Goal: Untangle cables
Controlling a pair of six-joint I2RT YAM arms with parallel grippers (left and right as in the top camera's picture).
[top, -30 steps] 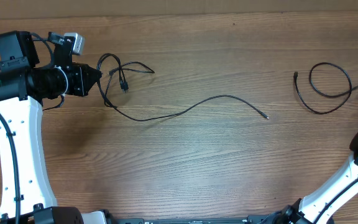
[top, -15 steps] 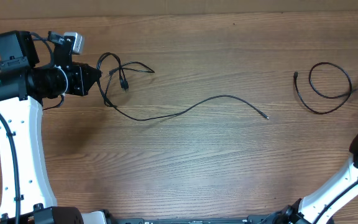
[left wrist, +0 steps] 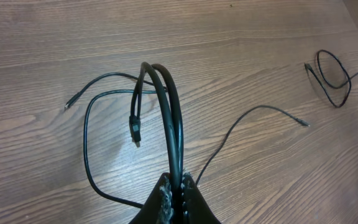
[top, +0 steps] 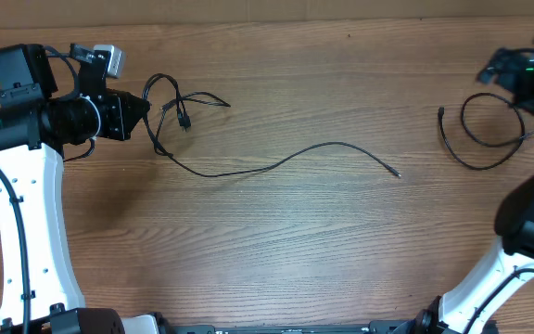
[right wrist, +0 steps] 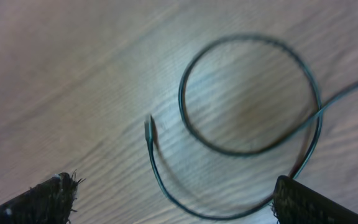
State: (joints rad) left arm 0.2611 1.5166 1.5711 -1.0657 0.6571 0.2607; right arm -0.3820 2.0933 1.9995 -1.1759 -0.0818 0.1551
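Pinching a doubled strand of the tangled cables [left wrist: 176, 130] at far left of the table [top: 341, 260], the left gripper [left wrist: 176, 198] is clamped on it, likely to lift that loop clear of the knot; one long tail [top: 290, 156] trails to centre. Right gripper [right wrist: 176, 193] hangs spread wide over the separate coiled cable [right wrist: 241, 152], touching nothing. Plain wood-grain top, no room visible.

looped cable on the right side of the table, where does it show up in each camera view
overhead: the looped cable lies at the upper right, near the picture's right edge.
left wrist: top right corner, far beyond the tangled cable pinched in the left gripper.
right wrist: it fills the centre.
shared landmark: its plug tip, on the free end curling outside the ring.
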